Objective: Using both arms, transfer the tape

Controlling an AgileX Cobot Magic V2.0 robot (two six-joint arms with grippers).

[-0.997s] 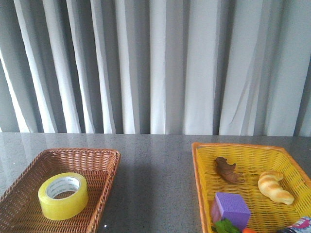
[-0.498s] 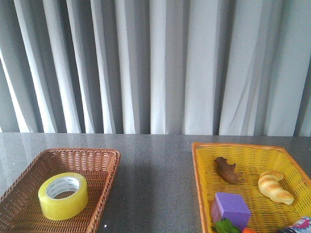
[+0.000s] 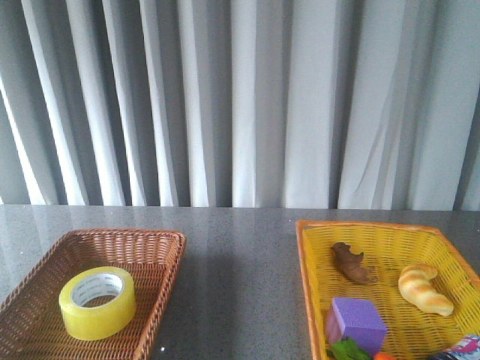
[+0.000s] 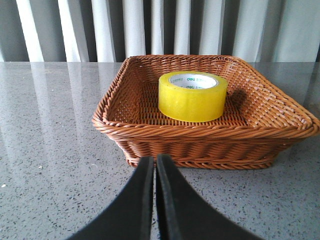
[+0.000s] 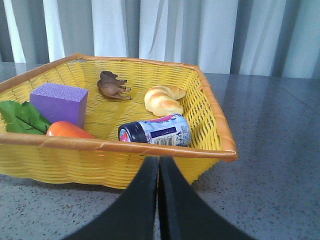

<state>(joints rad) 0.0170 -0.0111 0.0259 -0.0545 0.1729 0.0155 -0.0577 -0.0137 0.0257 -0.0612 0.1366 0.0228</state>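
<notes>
Yellow tape roll (image 3: 97,301) lying flat in brown wicker basket (image 4: 150,135), directly ahead of left claw (image 4: 155,165), beyond near rim. Left claw fingers pressing together, gripping nothing. Right claw (image 5: 159,167) likewise closed, empty, facing yellow basket (image 5: 210,150) of toys. Stage ambiguous: tape either awaiting pickup or already delivered here.

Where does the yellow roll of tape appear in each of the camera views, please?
Front view: the tape lies flat in the brown wicker basket, lower left of the picture.
Left wrist view: the tape sits upper centre, inside the same basket, beyond the shut left end effector.
Right wrist view: not in it.
Shared landmark: the brown wicker basket.
</notes>
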